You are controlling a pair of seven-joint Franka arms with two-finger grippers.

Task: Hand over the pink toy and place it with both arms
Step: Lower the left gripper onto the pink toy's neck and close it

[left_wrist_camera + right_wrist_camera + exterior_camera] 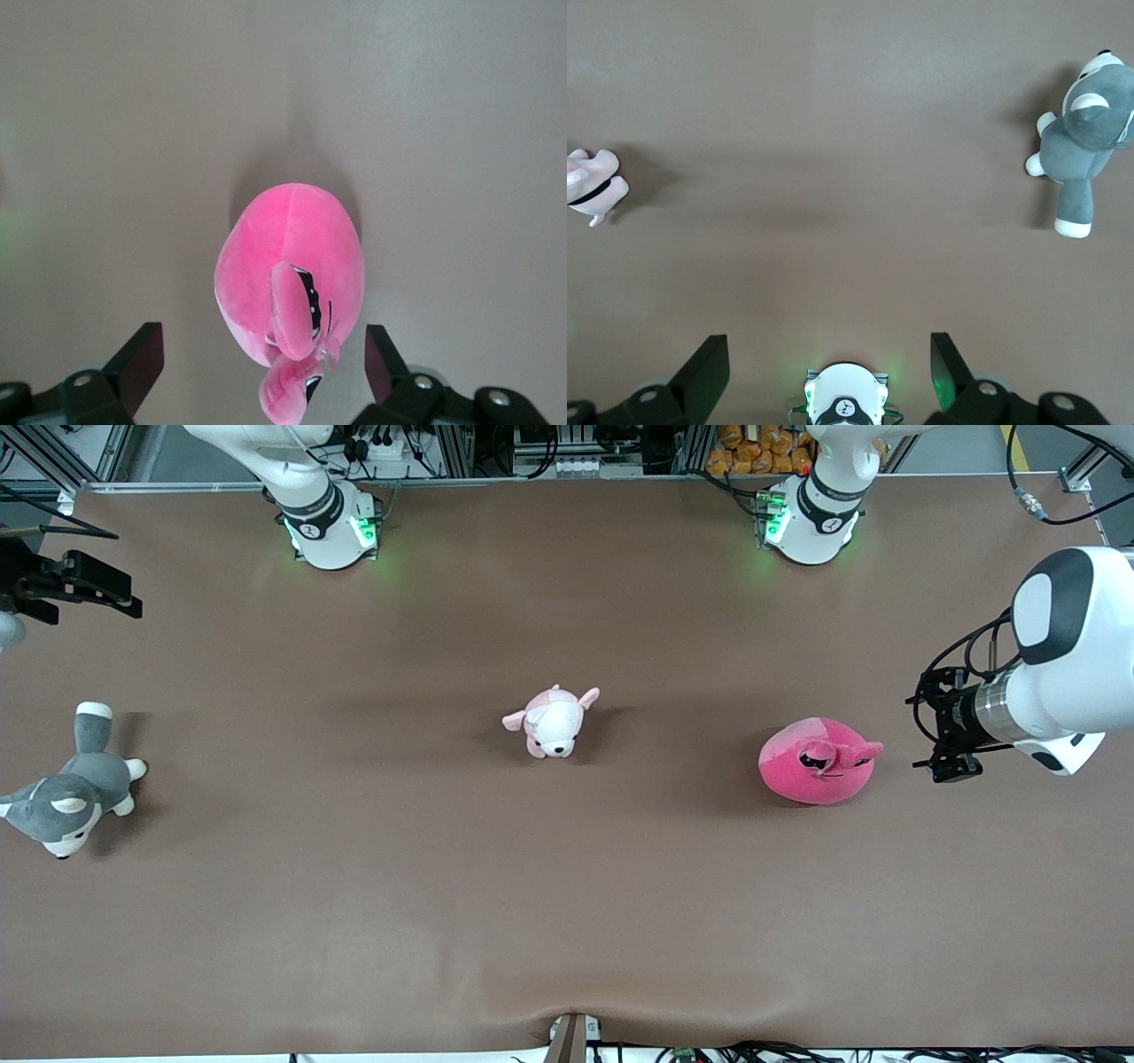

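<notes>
Front view, contents by size. Bench (567,921): brown cover, wrinkled at mid near edge.

Left arm (1063,646): entering from the left arm's end of the bench, wrist raised and aimed down at the bench beside the pink toy. Left gripper (950,766): over bare cover just beside the toy, not touching; in the left wrist view (263,372) fingers (142,359) spread wide, nothing between them, toy framed in the gap ahead.

Right arm (310,496): waiting. Right gripper (89,584): up over the right arm's end, toward the far corner; in the right wrist view (830,372) fingers (704,363) released and empty, looking down on the cover between the husky and the puppy.

Pink toy (817,761): on the cover toward the left arm's end, about midway between near and far edges, face up toward the camera; untouched.

Husky (71,793): lying at the right arm's end. Puppy (551,722): mid-bench.

Step in hand, by judgement: approach for first pickup, nothing yet grasped. Next move calls for bracketing the toy's body, then clenching on soft plush deep enough not to slip, lifting, and carrying to mid-bench for transfer to the right gripper.
</notes>
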